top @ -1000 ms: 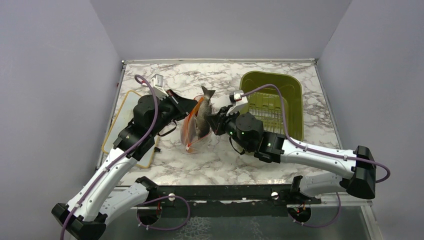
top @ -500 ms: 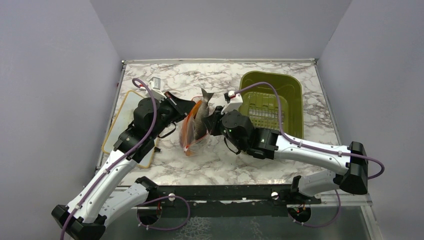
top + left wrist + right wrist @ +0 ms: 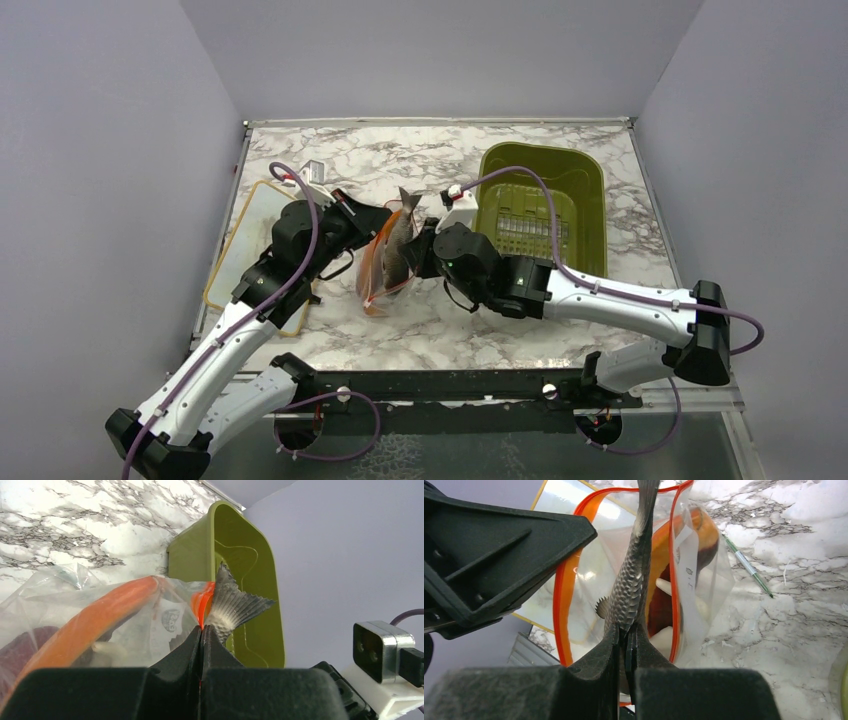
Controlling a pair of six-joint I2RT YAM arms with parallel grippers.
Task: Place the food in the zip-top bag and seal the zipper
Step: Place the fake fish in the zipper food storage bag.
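The bag [image 3: 696,570] is held up over the worktop [image 3: 450,315], between the board [image 3: 232,240] and the tub [image 3: 590,200]. It cannot be told if its bottom touches the worktop. The left hand [image 3: 201,630] is squeezed shut on the zipper [image 3: 561,595], at one end of the bag's mouth. The right hand [image 3: 626,630] is squeezed shut on a fish [image 3: 630,580], around its middle. The fish is set in the open mouth, between the two sides of the zipper. Its tail sticks out past the mouth, and its head is hidden. Other food [image 3: 704,527] can be seen inside the bag already.

A few things could go wrong from here. The fish is long, so the tail may be left poking out, and then the zipper could not be shut. If the fish is let go too soon, it may tip over the edge and fall on the worktop. Only a thin bit of zipper is pinched, so the bag may be pulled loose when the fish is pushed down. The bag may also be dragged along when the right hand is taken out.
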